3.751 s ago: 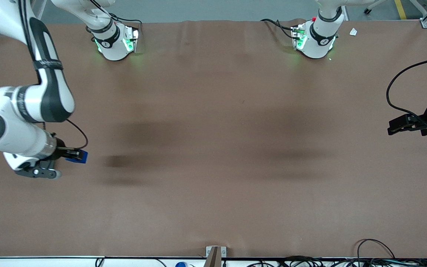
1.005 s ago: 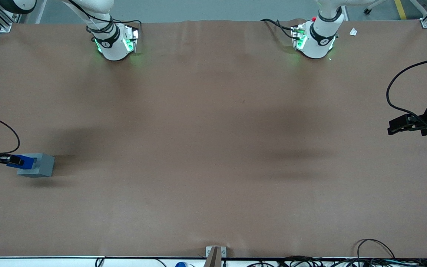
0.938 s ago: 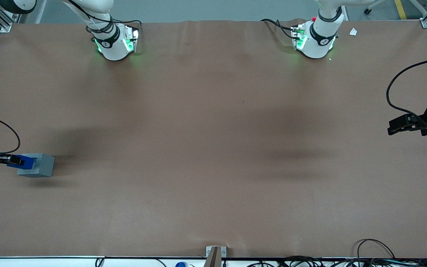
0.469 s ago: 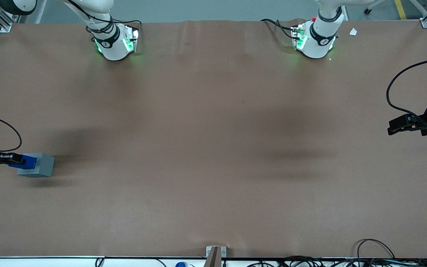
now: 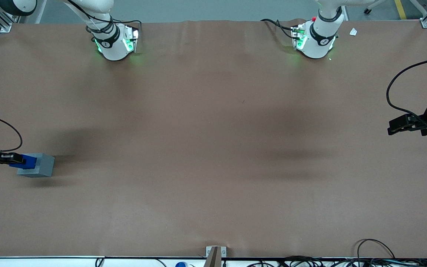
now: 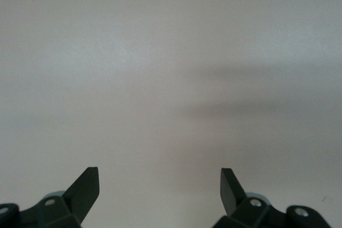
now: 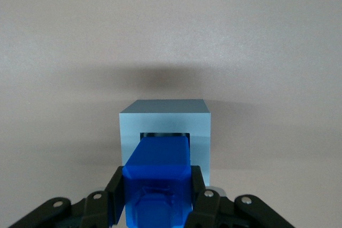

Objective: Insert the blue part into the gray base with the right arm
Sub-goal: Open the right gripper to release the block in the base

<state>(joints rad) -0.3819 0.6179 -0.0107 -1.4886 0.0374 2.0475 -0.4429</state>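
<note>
The gray base [image 5: 40, 165] stands on the brown table near the working arm's end. My right gripper [image 5: 20, 160] is shut on the blue part [image 5: 28, 162], holding it just above the base's top. In the right wrist view the blue part [image 7: 158, 177] sits between my fingers [image 7: 115, 190] with its lower end at the square recess of the gray base [image 7: 164, 118]. Whether the part's end is inside the recess cannot be told.
The brown table [image 5: 213, 148] stretches wide toward the parked arm's end. Two arm pedestals [image 5: 115, 40] stand at the edge farthest from the front camera. Cables [image 5: 369, 256] lie along the nearest edge.
Earlier I held the blue part farther toward the table's middle, with the base hidden. Over the last second the gripper and part shifted slightly; the base stayed put.
</note>
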